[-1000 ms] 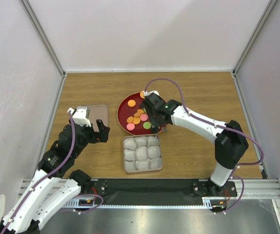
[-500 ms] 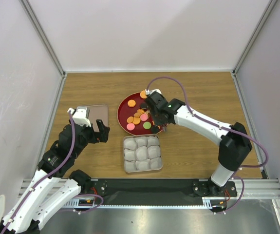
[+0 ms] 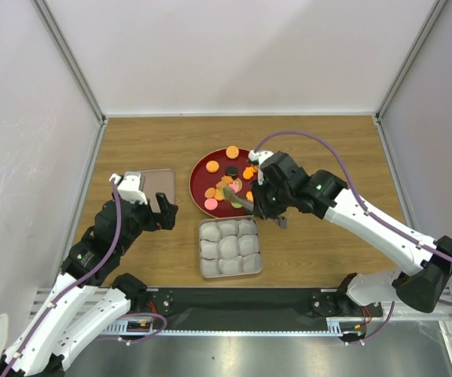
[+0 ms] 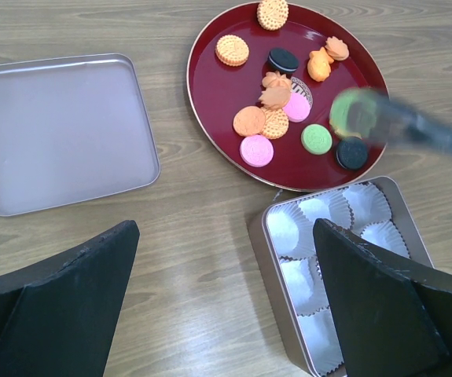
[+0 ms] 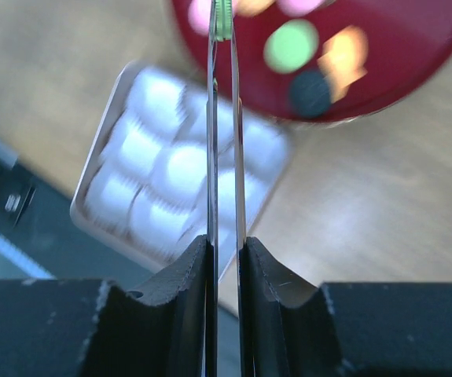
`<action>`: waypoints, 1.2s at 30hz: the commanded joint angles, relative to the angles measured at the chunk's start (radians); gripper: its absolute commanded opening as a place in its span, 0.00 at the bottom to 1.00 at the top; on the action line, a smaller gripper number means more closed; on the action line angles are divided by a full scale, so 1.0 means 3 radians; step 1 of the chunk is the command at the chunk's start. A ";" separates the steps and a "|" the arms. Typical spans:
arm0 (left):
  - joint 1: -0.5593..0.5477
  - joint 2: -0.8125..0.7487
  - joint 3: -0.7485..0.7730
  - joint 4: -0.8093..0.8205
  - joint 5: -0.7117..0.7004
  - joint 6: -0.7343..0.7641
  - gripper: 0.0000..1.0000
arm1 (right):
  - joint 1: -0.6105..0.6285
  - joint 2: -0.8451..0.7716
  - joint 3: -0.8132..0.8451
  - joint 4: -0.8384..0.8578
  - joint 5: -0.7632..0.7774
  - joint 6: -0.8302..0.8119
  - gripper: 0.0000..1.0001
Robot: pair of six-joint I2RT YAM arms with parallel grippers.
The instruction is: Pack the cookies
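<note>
Right jaws, drawn back, clamp tweezers (image 5: 211,141) pinching a green cookie (image 4: 353,112) over the plate (image 4: 210,102); left jaws gape.

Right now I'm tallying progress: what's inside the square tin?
Only pale paper cups line the tin, all empty. The cups cover the tin's floor, so that stays unseen.

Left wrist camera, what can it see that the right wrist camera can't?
Only the left wrist view shows the flat lid, the left gripper wide open, and nearly the whole red plate. Only the right wrist view shows the black strip past the tin, and the right gripper squeezing thin tongs. Both show the tin's paper cups, cookies on the plate, and the green cookie pinched in the tongs.
</note>
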State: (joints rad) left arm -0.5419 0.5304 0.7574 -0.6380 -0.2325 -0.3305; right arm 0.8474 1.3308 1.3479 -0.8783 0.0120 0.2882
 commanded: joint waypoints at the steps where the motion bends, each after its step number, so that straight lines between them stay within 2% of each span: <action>1: 0.0006 0.0037 0.0032 0.0097 0.0034 0.0054 1.00 | 0.0176 -0.0064 -0.0055 -0.0150 -0.0377 0.0041 0.05; 10: 0.0001 0.0037 0.0032 0.0092 0.0034 0.0054 1.00 | 0.0575 0.0140 -0.0101 -0.0104 -0.0383 0.0093 0.04; 22: -0.0009 0.0032 0.0032 0.0097 0.0039 0.0054 1.00 | 0.0673 0.0365 -0.0167 0.0084 -0.0270 0.0169 0.07; 28: -0.0019 0.0047 0.0032 0.0087 0.0034 0.0054 1.00 | 0.0668 0.0406 -0.0213 0.0156 -0.0291 0.0195 0.16; 36: -0.0024 0.0042 0.0032 0.0087 0.0023 0.0054 1.00 | 0.0668 0.0391 -0.0178 0.0172 -0.0250 0.0195 0.36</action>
State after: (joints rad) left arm -0.5457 0.5415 0.7574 -0.6380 -0.2314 -0.3302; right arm 1.0431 1.4570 1.2793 -0.8608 -0.0689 0.3431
